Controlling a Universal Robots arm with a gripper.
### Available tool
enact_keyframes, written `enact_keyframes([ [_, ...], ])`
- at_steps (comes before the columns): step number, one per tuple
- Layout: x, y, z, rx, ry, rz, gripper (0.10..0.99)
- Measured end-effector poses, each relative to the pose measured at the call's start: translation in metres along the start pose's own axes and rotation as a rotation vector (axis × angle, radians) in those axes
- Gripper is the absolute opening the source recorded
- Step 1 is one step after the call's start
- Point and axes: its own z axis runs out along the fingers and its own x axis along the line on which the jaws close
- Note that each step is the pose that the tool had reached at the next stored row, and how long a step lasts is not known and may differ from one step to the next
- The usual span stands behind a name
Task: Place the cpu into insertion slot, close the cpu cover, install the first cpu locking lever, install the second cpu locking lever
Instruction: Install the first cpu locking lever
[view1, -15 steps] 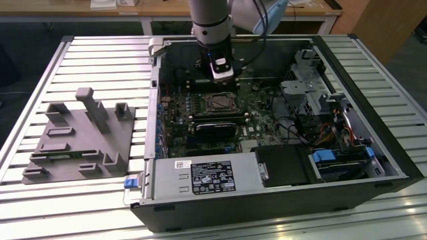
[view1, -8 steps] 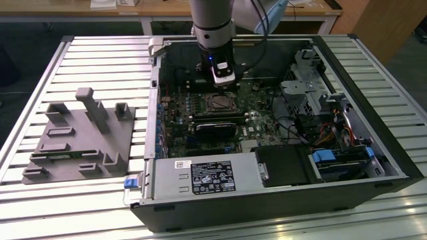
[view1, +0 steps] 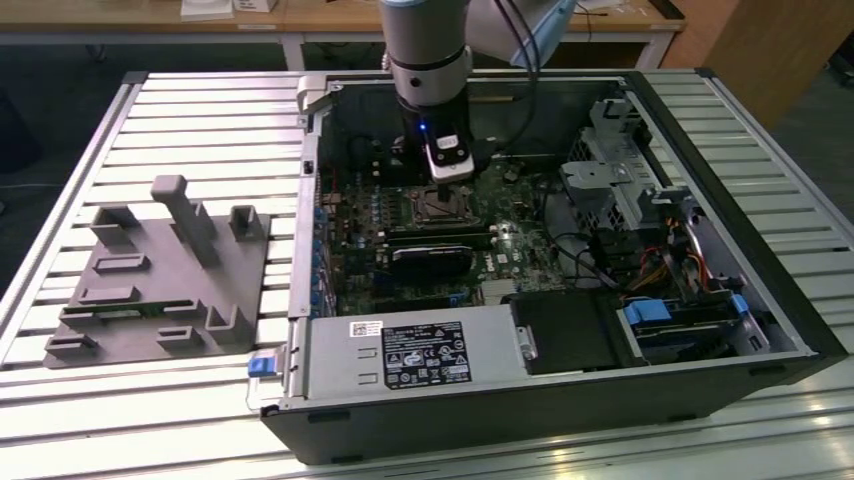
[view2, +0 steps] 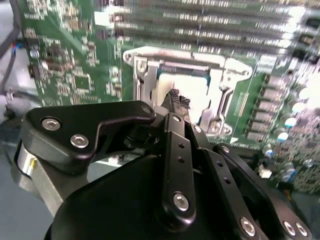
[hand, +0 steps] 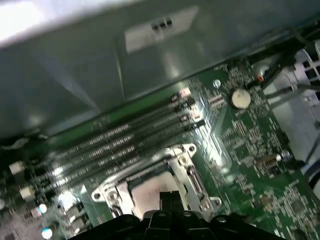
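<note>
In the exterior view my gripper (view1: 447, 183) hangs straight down inside the open computer case, just above the insertion slot (view1: 437, 207) on the green board. Both wrist views show the cpu (view2: 202, 92) (hand: 142, 192) lying flat in the slot, its pale metal top seen through the window of the cpu cover (view2: 175, 54) (hand: 150, 167). The silvery cover frame lies down around the chip. My gripper (view2: 178, 98) (hand: 170, 198) has its black fingertips pressed together, right over the chip's near edge, with nothing visible between them. A thin metal lever (hand: 196, 181) runs along one side of the frame.
Memory slots (hand: 125, 135) and a coin battery (hand: 241, 98) lie beyond the socket. A long black card (view1: 434, 250), the power supply (view1: 414, 355) and a drive cage (view1: 607, 170) crowd the case. A grey fixture block (view1: 160, 270) stands at the exterior view's left.
</note>
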Motion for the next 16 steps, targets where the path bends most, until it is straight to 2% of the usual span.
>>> enact_keyframes([
  [3,-0.0007,-0.0007,0.0003,0.014,0.0068,-0.001,0.106],
  [8,-0.0008,-0.0007,0.0002,0.018,0.0074,-0.002,0.106],
  [14,-0.0025,0.0007,-0.0115,0.018,0.0074,-0.002,0.106],
  [16,-0.0026,0.0008,-0.0123,0.017,0.0073,-0.002,0.106],
])
